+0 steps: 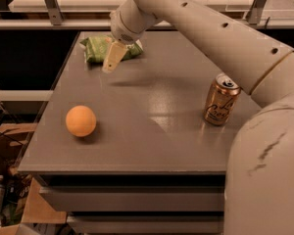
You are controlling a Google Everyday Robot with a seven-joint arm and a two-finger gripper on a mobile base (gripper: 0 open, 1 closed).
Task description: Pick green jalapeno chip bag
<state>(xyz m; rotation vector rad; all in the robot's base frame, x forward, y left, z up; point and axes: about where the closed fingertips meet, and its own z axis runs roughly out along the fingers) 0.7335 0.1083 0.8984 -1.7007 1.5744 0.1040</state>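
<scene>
The green jalapeno chip bag [96, 48] lies crinkled at the far left of the grey table [157, 106], its middle partly hidden behind my gripper. My gripper [113, 58] hangs from the wrist just in front of the bag's middle, slightly above the table surface and overlapping the bag in view. I cannot tell whether it touches the bag.
An orange ball [81, 121] sits near the table's front left. A gold drink can [221, 100] stands upright at the right. My arm [220, 38] spans from lower right to the far left. Boxes and bottles [0, 199] lie on the floor at left.
</scene>
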